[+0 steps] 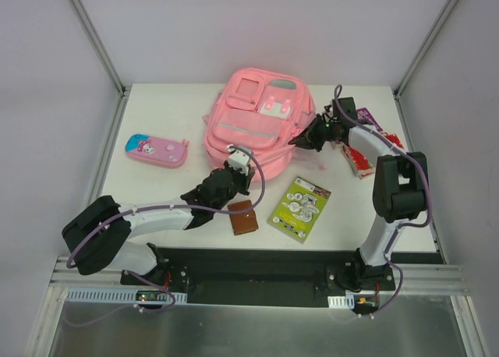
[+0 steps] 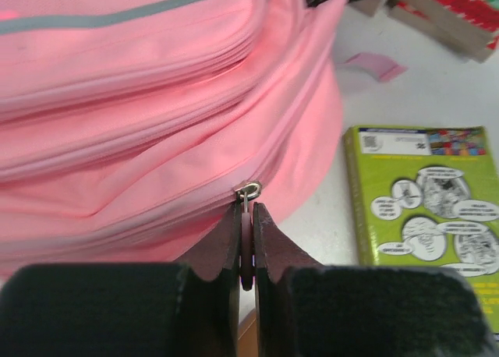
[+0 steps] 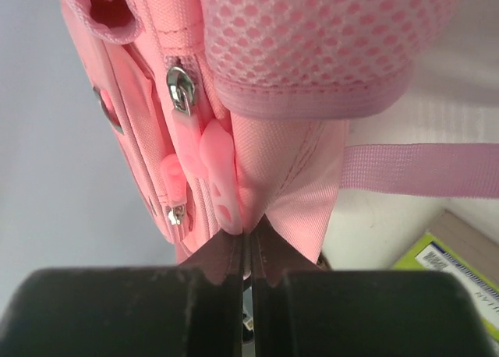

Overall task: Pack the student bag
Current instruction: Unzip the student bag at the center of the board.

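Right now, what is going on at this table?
Two robot arms are working on the pink backpack. The left pincer is shut on a zipper pull at its near edge; the right pincer pinches the fabric on its right side. The pencil case, green booklet and brown wallet lie on the table, not yet packed.

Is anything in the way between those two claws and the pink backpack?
Nothing visible. The left gripper is pinched shut on a zipper pull at the student bag's near edge, and the right gripper is shut on fabric at its right side.
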